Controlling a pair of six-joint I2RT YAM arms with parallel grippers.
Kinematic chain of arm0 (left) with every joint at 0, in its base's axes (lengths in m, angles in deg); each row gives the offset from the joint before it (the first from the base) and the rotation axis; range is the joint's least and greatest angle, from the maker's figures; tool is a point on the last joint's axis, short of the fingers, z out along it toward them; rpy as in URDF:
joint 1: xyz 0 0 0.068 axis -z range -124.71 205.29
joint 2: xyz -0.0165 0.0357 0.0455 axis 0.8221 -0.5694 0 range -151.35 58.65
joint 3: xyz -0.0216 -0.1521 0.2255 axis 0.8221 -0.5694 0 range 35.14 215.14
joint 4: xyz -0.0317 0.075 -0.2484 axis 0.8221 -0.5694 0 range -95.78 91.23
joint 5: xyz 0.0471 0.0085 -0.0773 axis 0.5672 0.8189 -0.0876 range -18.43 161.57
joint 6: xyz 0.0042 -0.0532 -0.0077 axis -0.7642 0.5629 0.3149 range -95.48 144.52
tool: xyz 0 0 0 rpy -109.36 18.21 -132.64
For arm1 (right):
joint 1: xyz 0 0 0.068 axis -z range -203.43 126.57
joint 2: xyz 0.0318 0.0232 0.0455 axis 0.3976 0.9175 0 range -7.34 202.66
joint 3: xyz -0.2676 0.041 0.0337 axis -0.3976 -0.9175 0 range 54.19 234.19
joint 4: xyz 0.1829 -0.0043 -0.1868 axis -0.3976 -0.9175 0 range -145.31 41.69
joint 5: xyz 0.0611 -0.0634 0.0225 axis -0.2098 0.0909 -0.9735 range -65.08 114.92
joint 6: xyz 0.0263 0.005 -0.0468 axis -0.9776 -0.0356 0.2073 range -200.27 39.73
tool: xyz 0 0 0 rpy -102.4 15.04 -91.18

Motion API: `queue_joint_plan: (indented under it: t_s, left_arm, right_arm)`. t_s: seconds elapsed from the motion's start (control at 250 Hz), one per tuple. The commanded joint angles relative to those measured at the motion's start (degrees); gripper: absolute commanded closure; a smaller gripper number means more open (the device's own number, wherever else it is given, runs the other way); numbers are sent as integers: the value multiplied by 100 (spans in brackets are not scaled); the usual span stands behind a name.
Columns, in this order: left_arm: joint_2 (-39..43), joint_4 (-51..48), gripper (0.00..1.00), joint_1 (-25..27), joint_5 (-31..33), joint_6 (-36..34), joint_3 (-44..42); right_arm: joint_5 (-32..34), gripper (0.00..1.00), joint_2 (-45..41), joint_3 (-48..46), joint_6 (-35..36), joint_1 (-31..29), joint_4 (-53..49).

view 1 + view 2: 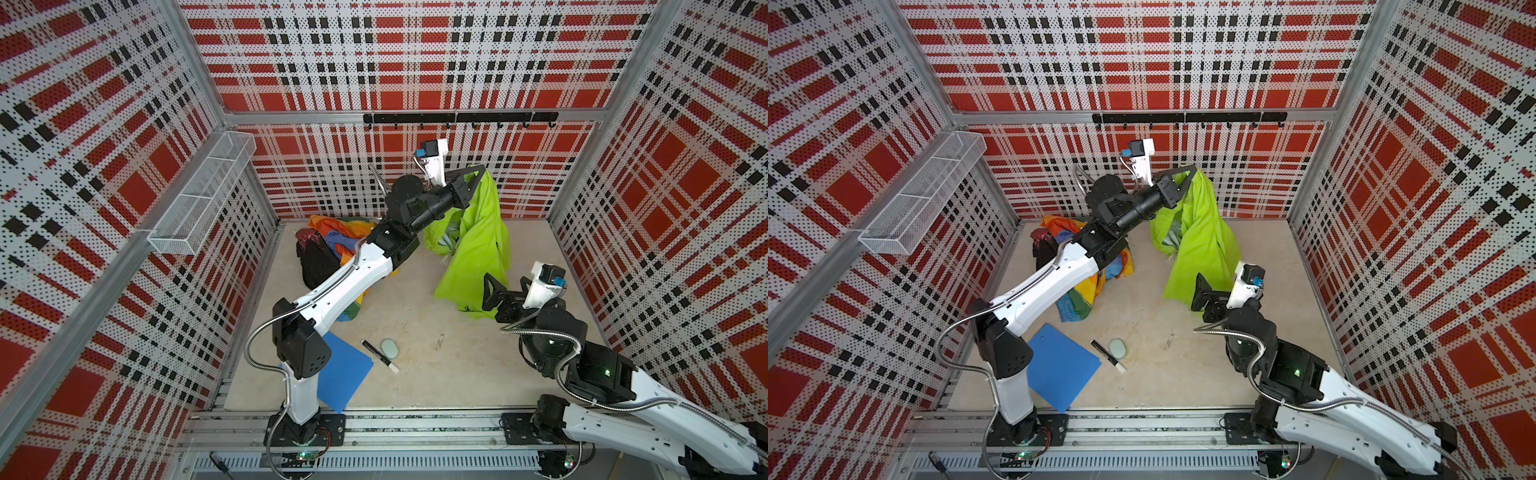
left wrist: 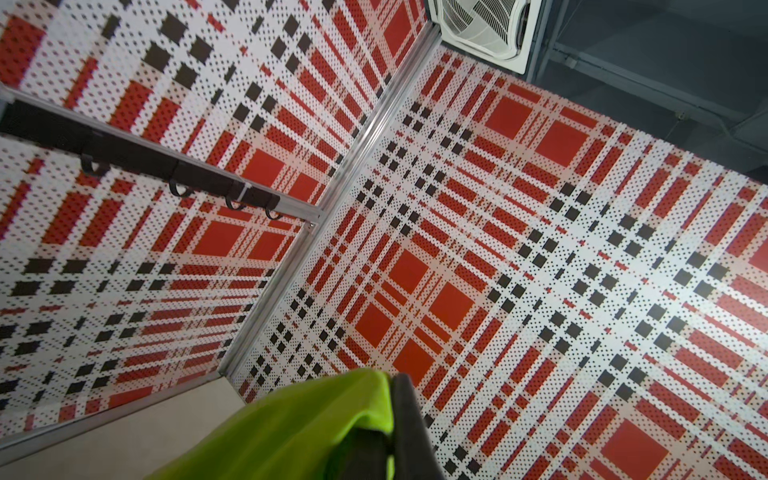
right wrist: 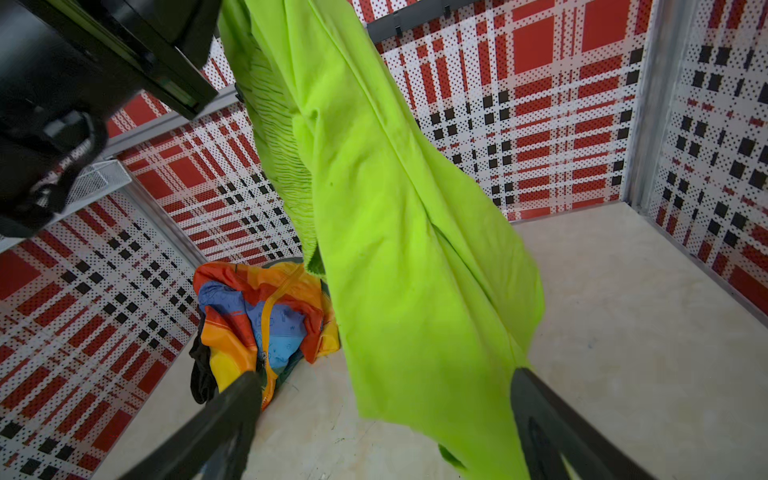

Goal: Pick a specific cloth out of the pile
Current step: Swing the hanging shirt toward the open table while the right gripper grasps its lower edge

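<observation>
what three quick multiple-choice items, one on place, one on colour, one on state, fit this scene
1. Where on the table is the pile?
A far left corner B near right corner C centre
2. What colour is the folder?
A red B blue C white
3. How is the left claw?
A open, empty B shut on the cloth C shut on the folder

Key: 1 A, it lies by the back and left walls in both top views; 2 B, plainly blue; 3 B, the cloth hangs from its closed jaws.
</observation>
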State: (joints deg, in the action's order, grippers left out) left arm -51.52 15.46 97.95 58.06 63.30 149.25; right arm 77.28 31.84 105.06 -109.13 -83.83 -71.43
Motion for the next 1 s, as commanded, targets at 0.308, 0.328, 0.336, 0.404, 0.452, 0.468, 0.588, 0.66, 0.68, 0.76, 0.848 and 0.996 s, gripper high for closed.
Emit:
queue_joint_plan:
  t_s: [0.308, 0.328, 0.336, 0.404, 0.452, 0.468, 0.588, 0.66, 0.68, 0.76, 0.848, 0.996]
  left_arm:
    - [-506, 387, 100, 181, -695, -20, -314]
    - [-497, 378, 100, 182, -744, -37, -366]
    - [-490, 371, 100, 182, -763, -35, -399]
    - [-422, 343, 100, 191, -850, -83, -666]
    - [-343, 343, 100, 191, -860, -115, -888]
    - [-324, 343, 100, 191, -867, -131, -952]
    - [-182, 301, 100, 149, -910, -179, -1171]
    - [-129, 247, 100, 97, -933, -145, -1154]
    - [-115, 238, 100, 81, -938, -114, -1145]
    - [-71, 229, 100, 51, -977, -68, -1114]
    - [-48, 217, 100, 41, -985, -47, -1083]
    - [-57, 202, 100, 15, -1089, 50, -960]
  right_arm:
    - [62, 0, -421, -115, -487, 120, -553]
    - [20, 0, -420, -137, -513, 146, -554]
    - [-9, 0, -420, -145, -517, 157, -554]
    - [-281, 1, -420, -242, -582, 313, -521]
    - [-612, 5, -403, -307, -592, 511, -465]
    - [-750, 7, -402, -328, -588, 604, -450]
    - [-1978, 17, -290, -519, -568, 1408, -161]
    - [-2626, 20, -219, -722, -546, 1841, 122]
    - [-2803, 22, -191, -795, -542, 1956, 219]
    - [-3570, 27, -42, -1080, -621, 2442, 524]
    - [-4419, 34, 87, -1524, -820, 2971, 1003]
    - [-5561, 45, 192, -2455, -1180, 3752, 2058]
